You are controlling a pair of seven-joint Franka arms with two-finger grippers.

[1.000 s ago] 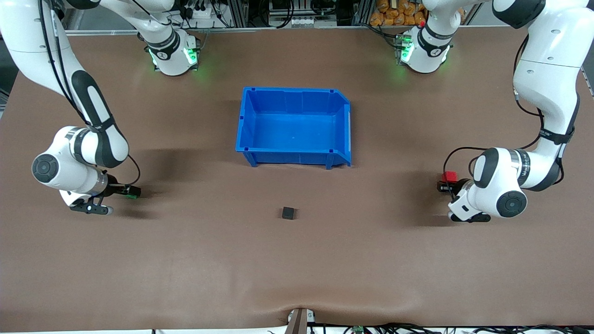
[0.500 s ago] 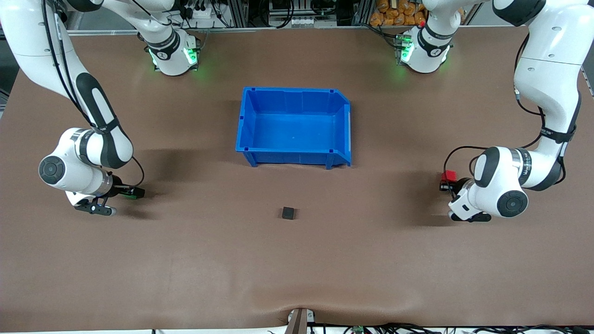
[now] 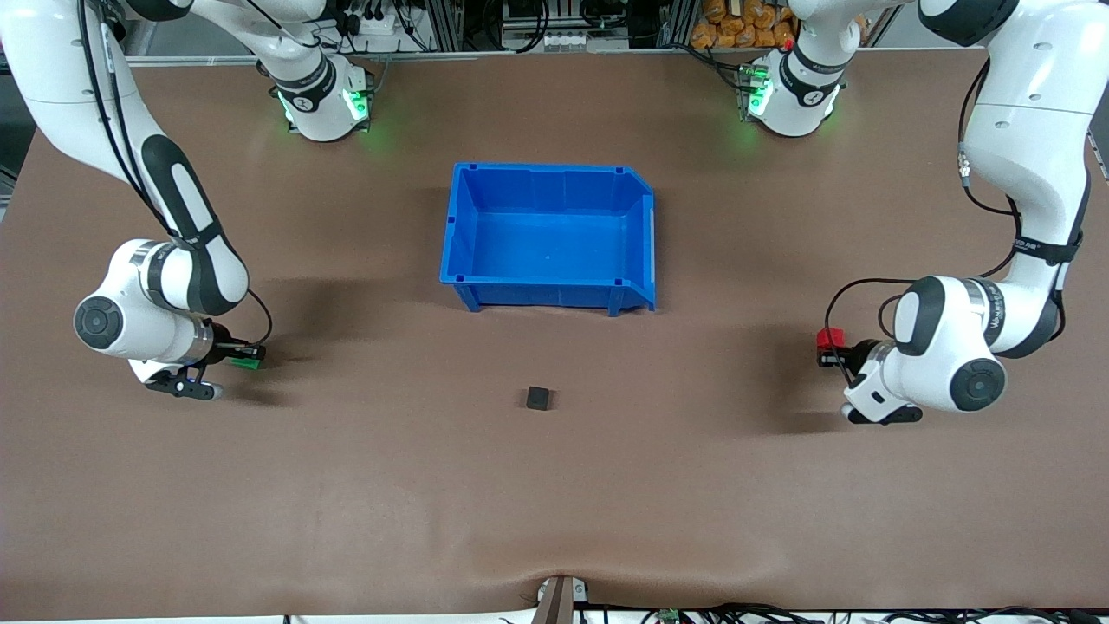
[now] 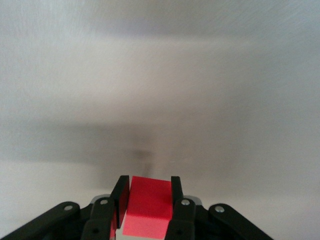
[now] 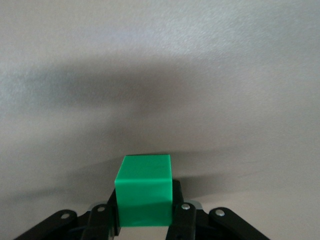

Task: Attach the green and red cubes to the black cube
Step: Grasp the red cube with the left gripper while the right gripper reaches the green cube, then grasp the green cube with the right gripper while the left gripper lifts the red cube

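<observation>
The brown table fills the front view, with the blue bin standing empty at its middle, nearer the robots' bases than any of the cubes.

The left arm reaches down toward its own end of the table, and the left gripper sits low at the tabletop, pinching the red cube. In the left wrist view the two fingers press flat on opposite faces of the red cube, which sits askew between them.

The right arm does the same toward its end. The right gripper is clamped on the green cube, and the right wrist view shows the green cube caught between the fingers with much of its body standing out past the tips. Whether either cube is off the surface cannot be told.

The black cube lies alone on the table, nearer the front camera than the bin and well apart from both grippers, roughly midway between them.

All three cubes look like small, rigid, light blocks with smooth, flat faces, so they should neither deform nor break under a firm pinch, though they could slip or twist if gripped off-centre. Holding each coloured cube by two opposite faces leaves a free face to press against the black one. Being loose and light, the black cube may slide when pushed from one side, so meeting it from both sides at once seems safer.
</observation>
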